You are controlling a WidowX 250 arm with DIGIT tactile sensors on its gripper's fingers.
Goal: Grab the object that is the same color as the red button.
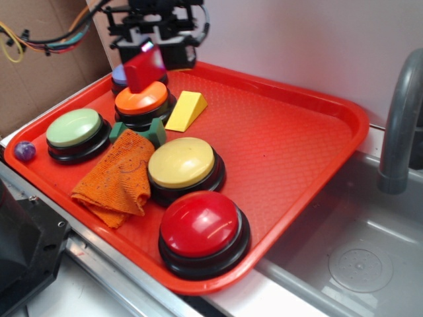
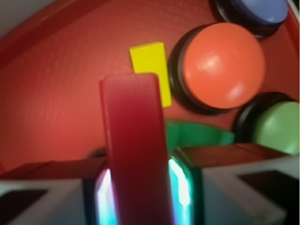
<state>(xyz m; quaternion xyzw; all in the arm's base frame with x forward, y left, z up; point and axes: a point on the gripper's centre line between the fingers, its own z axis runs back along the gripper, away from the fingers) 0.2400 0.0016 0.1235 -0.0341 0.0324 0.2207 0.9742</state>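
Red block [image 2: 136, 150] in end effector [image 2: 138, 187] above orange button [image 2: 222, 65].

1. White wall [image 1: 297, 39] behind.
2. Brown cardboard [image 1: 39, 72] at the left.
3. Grey steel sink [image 1: 344, 257] on the right, with drain [image 1: 360, 269].
4. Grey faucet [image 1: 400, 125] by the sink.

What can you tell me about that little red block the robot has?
The red block is a plain, solid, long rectangular bar with smooth faces and slightly rounded edges. It looks like painted wood or plastic. The gripper has it clamped between its jaws, one on each long side, and it sticks out past them. It hangs in the air above the orange button, near the tray's back corner, touching nothing but the jaws.
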